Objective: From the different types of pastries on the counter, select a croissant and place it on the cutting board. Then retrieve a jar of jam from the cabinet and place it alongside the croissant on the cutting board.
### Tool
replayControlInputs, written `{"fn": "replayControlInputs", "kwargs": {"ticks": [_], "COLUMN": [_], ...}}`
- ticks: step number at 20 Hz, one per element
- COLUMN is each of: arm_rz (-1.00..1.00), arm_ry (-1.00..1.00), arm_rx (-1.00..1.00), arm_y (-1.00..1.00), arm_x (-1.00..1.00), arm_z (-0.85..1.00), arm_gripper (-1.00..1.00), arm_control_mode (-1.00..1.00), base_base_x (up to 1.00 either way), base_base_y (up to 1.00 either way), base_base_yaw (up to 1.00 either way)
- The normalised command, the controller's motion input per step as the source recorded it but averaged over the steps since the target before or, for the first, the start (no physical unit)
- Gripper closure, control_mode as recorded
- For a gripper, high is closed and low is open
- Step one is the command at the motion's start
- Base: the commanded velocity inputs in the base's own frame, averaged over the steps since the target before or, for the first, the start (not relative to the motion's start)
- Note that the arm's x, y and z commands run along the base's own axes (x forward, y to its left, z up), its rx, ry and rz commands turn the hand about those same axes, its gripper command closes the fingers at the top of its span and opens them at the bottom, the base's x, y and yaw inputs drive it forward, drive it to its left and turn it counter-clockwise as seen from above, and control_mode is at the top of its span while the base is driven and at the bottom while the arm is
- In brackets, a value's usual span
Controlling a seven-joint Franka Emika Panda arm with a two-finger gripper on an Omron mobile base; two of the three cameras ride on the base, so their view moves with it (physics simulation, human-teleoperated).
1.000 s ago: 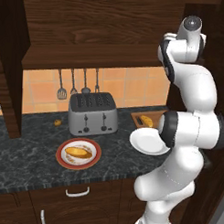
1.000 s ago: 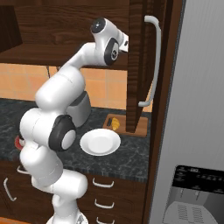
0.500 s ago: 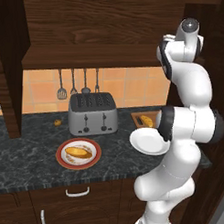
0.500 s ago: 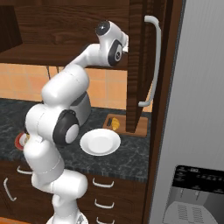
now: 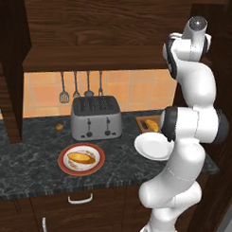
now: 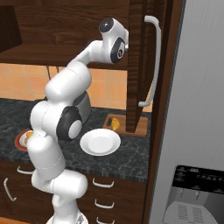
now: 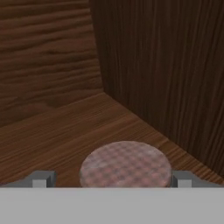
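- Gripper tips sit on both sides of a round checked lid. One finger is on the left of the lid and the other is on the right. They look spread apart around the lid, and it is hard to tell if they touch it.
- That lid is the top of the jar of jam. It stands on the wooden floor of the cabinet, close to a back corner.
- On the far left of the left base view, a small orange thing lies on the counter by the wall.
- Next comes a red plate with a big yellow bun on it.
- Behind the plate stands a grey toaster.
- Above the toaster, some cooking tools hang on the orange tile wall.
- Further right, a white plate lies near the front edge of the counter.
- Behind the white plate is the cutting board, and the croissant lies on it.
- From the right base view, the croissant lies on the left part of the cutting board, next to the open cabinet door.
- The white arm reaches up high, and its top end goes into the cabinet.
- On the far right stands a tall grey fridge.
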Motion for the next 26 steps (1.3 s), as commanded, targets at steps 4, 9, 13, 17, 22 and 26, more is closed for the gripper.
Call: {"fn": "replayControlInputs", "kwargs": {"ticks": [4,9,13,17,22,26], "arm_rz": [0.00,0.00,0.00,0.00,0.00,0.00], "arm_ry": [0.00,0.00,0.00,-0.02,-0.07,-0.06], "arm_rx": [0.05,0.12,0.02,0.00,0.00,-0.01], "arm_y": [0.01,0.07,0.00,0.00,0.00,0.16], "arm_x": [0.00,0.00,0.00,-0.07,-0.27,-0.41], "arm_z": [-0.06,-0.18,0.00,0.01,0.14,0.02], "arm_gripper": [-1.00,1.00,1.00,1.00,1.00,1.00], "arm_control_mode": [-1.00,-1.00,-1.00,-1.00,-1.00,-1.00], "base_base_x": [0.00,0.00,0.00,0.00,0.00,0.00], "base_base_y": [0.00,0.00,0.00,0.00,0.00,0.00], "base_base_yaw": [0.00,0.00,0.00,0.00,0.00,0.00]}}
